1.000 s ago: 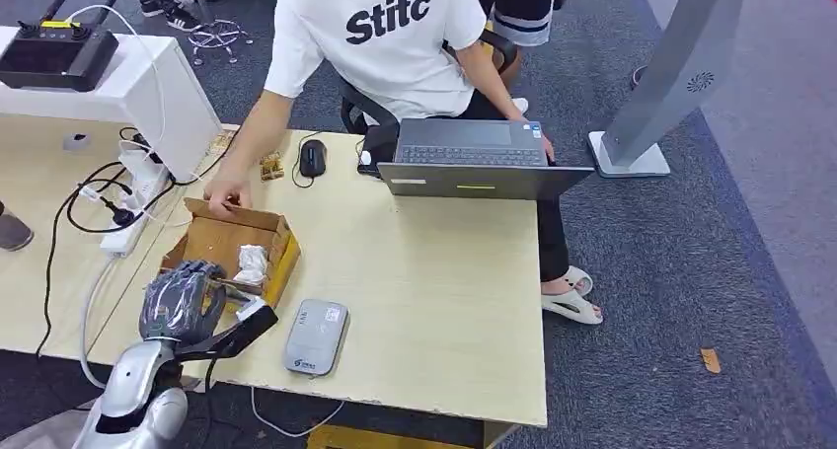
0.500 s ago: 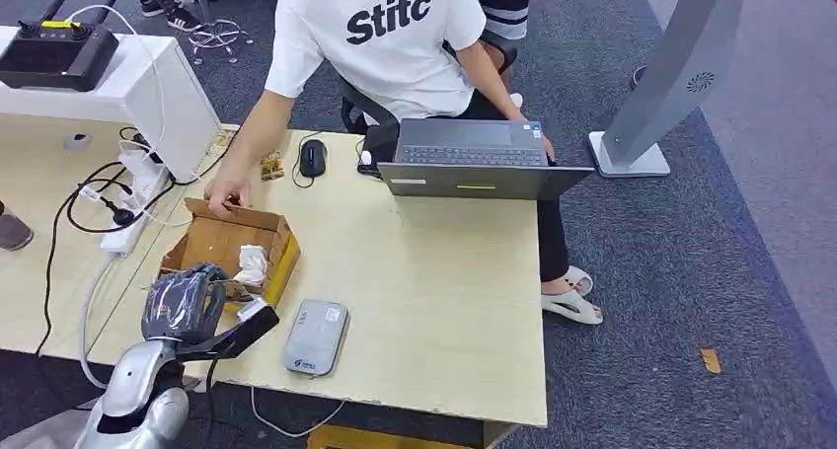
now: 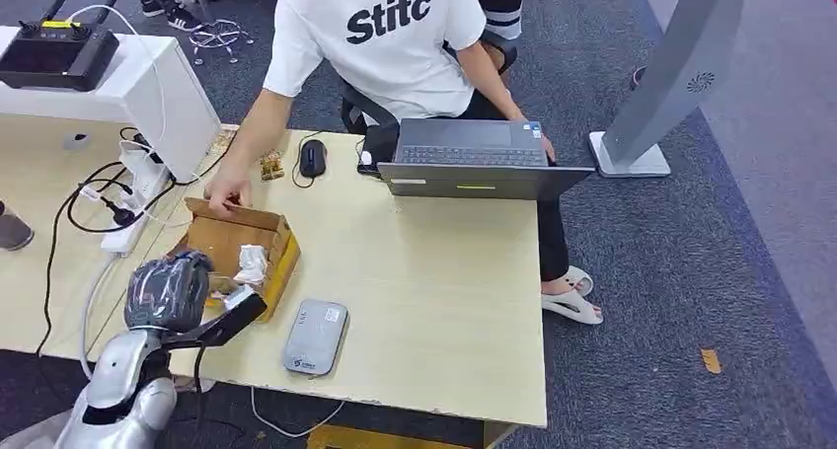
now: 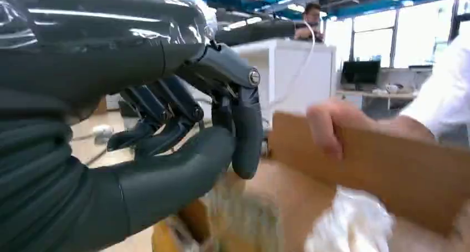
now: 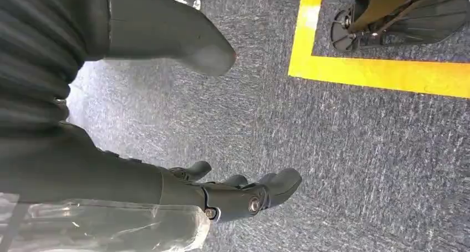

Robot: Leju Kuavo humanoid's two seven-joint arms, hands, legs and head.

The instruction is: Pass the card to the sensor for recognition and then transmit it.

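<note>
My left hand (image 3: 168, 291) hovers over the near left corner of an open cardboard box (image 3: 219, 240) on the wooden table (image 3: 444, 301). In the left wrist view its fingers (image 4: 166, 113) are curled in, with the thumb tip against a finger; no card shows between them. The box (image 4: 399, 169) holds crumpled white paper (image 4: 349, 227) and a blurred pale thing under my thumb. A flat grey sensor pad (image 3: 316, 336) lies right of the box by the table's near edge. My right hand (image 5: 221, 191) hangs over the carpet, fingers apart, holding nothing.
A person in a white shirt (image 3: 380, 35) sits across the table, one hand (image 3: 227, 194) on the box's far wall. A laptop (image 3: 474, 158), a mouse (image 3: 312, 156) and a power strip with cables (image 3: 128, 217) lie on the table. A grey stand (image 3: 671, 84) rises at right.
My left hand has drawn back from over the box toward the left, and its spread fingers have curled in. The person, box and sensor pad have stayed put.
</note>
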